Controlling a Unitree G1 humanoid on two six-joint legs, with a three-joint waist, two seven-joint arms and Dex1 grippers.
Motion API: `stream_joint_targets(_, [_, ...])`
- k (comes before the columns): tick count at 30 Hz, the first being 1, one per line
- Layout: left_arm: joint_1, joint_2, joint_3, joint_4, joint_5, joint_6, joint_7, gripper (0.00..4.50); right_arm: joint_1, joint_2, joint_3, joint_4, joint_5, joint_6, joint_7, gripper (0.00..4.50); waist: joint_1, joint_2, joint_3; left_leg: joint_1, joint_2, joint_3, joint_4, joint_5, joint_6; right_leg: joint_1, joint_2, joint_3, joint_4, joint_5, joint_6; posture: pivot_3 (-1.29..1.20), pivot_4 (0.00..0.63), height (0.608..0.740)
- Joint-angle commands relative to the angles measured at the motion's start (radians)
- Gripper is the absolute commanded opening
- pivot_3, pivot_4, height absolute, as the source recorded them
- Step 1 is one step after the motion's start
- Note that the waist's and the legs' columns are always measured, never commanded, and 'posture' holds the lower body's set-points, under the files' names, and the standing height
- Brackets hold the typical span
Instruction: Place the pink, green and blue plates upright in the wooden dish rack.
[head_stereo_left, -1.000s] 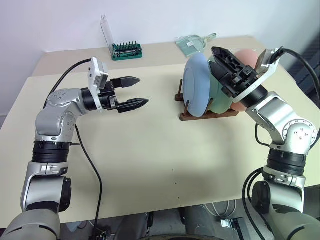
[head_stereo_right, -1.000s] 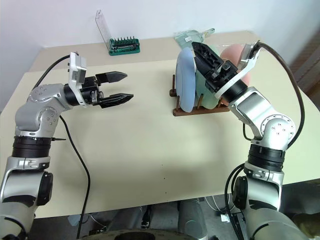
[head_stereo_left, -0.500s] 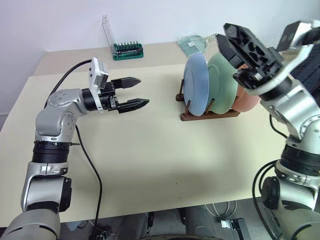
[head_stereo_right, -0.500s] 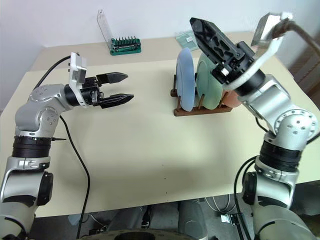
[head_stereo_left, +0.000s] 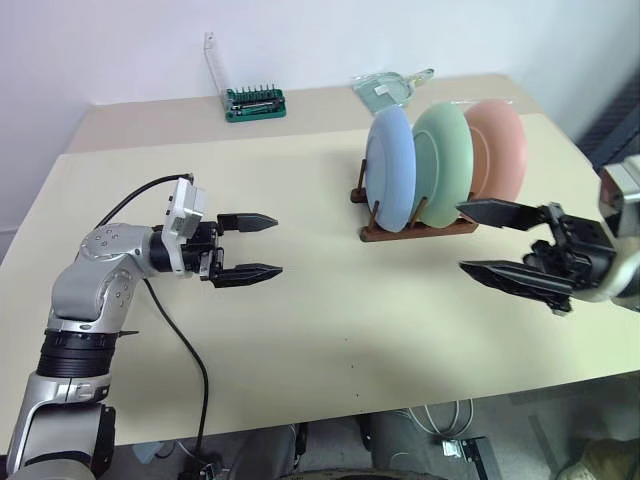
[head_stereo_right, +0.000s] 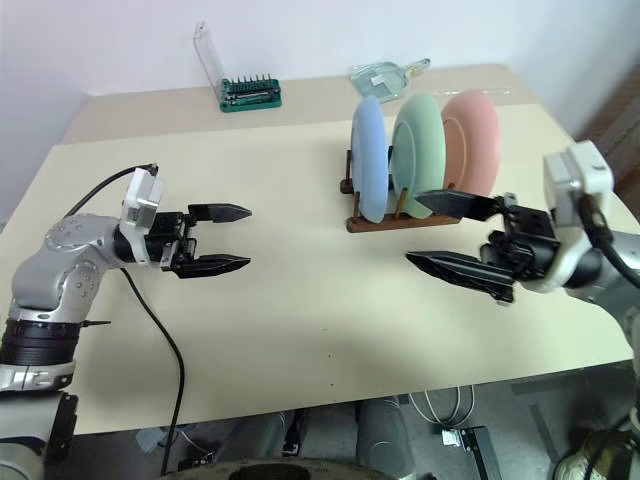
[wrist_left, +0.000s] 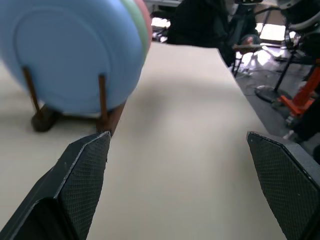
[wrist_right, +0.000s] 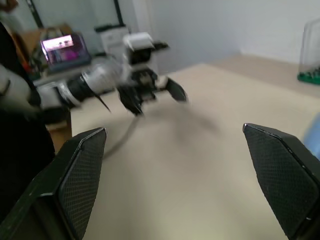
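Left eye view, three round matte plates (head_stereo_left: 440, 160) (blue, green, pink) upright in dark wooden rack (head_stereo_left: 420, 229); both end effectors spread, empty

Three plates stand upright on edge, side by side in the wooden dish rack (head_stereo_left: 415, 229): blue plate (head_stereo_left: 391, 183), then green plate (head_stereo_left: 441, 162), then pink plate (head_stereo_left: 497, 150). All matte, round, low-rimmed, equal in size. Rack is dark brown, thin pegs bracing the plates. Rack sits just beyond the right gripper (head_stereo_left: 487, 240) and well apart from the left gripper (head_stereo_left: 262, 245), blue plate facing it.
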Motion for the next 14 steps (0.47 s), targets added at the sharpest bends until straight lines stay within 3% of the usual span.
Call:
stream_joint_targets(1, [0.001, 0.015, 0.01, -0.043, 0.02, -0.04, 0.015, 4.5, 0.024, -0.006, -0.043, 0.047, -0.075, -0.097, 0.095, 4.46, 0.005, 0.0, 0.0, 0.0, 0.0, 0.0, 0.0, 0.0, 0.0, 0.001, 0.0, 0.0, 0.0, 0.0, 0.0, 0.0, 0.15, 0.74])
stream_joint_targets(8, [0.027, 0.042, 0.008, 0.065, 0.082, -0.169, -0.049, 4.5, 0.11, 0.01, -0.075, 0.017, -0.149, -0.165, 0.113, 4.46, 0.003, 0.0, 0.0, 0.001, 0.001, 0.0, -0.001, 0.002, -0.003, 0.0, 0.0, 0.0, 0.0, 0.0, 0.0, 0.0, 0.15, 0.74])
stream_joint_targets(14, [0.017, 0.034, -0.004, 0.106, 0.103, -0.207, -0.048, 4.5, 0.078, 0.025, -0.042, 0.03, -0.171, -0.203, 0.097, 4.46, 0.003, 0.0, 0.0, 0.002, 0.001, 0.0, -0.001, 0.0, 0.0, 0.001, 0.0, 0.0, 0.0, 0.0, 0.0, 0.0, 0.15, 0.74])
